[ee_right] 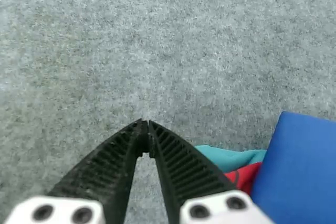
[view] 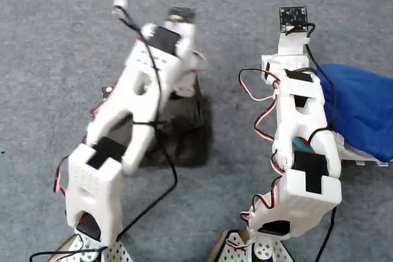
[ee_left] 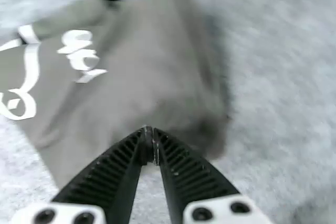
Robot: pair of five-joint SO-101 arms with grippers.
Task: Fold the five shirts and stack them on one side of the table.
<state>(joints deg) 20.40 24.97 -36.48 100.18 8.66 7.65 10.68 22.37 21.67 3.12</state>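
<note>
Grey folded shirt point(ee_left: 131, 77), long axis unclear; left hand point(ee_left: 147, 148) closed above it; right hand point(ee_right: 145, 129) closed, empty.

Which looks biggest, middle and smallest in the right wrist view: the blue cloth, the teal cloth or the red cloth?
1. Blue cloth: biggest by far.
2. Teal cloth and red cloth: both are small slivers peeking out beside the blue, teal middle, red smallest.

White blocky plastic links on left arm point(view: 132, 108) and right arm point(view: 301, 127), black servo blocks inset. Perforated white base point(view: 239, 251) under each; red-white wires and black cables looping above it. Black ribbed tapered fingers on left gripper point(ee_left: 148, 129) and right gripper point(ee_right: 145, 124), white mounts with dark screw holes.
</note>
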